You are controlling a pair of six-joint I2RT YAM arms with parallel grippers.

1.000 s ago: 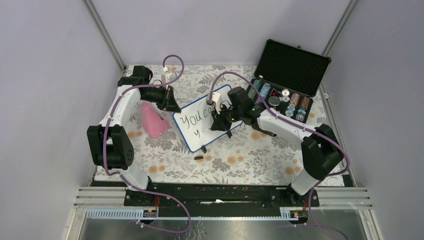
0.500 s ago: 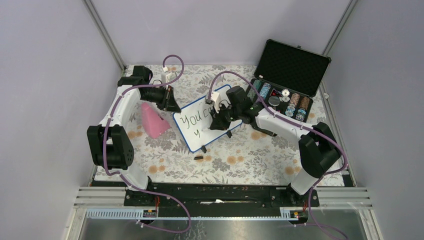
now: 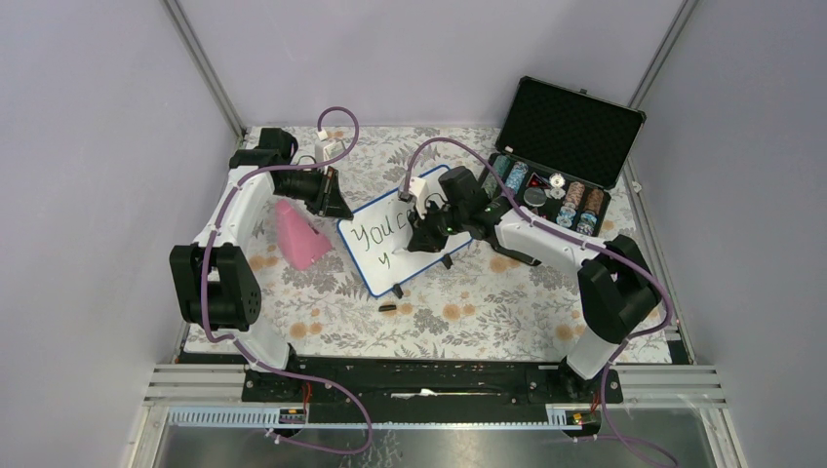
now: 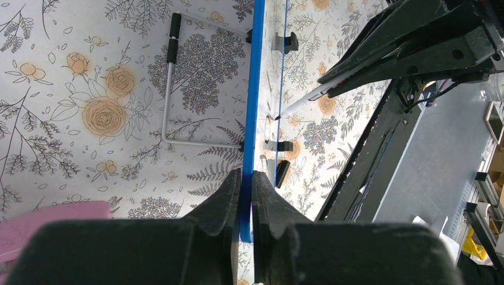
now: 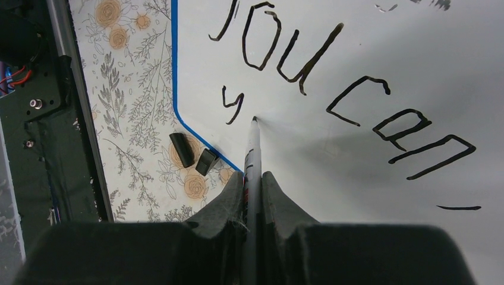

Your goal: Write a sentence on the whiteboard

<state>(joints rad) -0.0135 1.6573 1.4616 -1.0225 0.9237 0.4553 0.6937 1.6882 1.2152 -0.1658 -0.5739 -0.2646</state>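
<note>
The whiteboard (image 3: 375,255), white with a thin blue frame, lies tilted on the floral table. Dark lettering (image 5: 309,56) on it reads "You can" with a "y" (image 5: 233,104) below. My left gripper (image 4: 246,181) is shut on the board's blue edge (image 4: 252,89) at its left corner. My right gripper (image 5: 252,178) is shut on a marker (image 5: 252,145) whose tip sits on or just above the board, right of the "y". In the top view the right gripper (image 3: 426,239) is over the board's middle and hides part of the writing.
A pink object (image 3: 297,234) lies left of the board. An open black case (image 3: 566,127) with coloured chips stands at the back right. A small dark cap (image 3: 387,308) lies in front of the board. Black clip feet (image 5: 193,154) sit by its corner.
The right arm has shifted slightly left and away with the marker. The board and left gripper have not moved.
</note>
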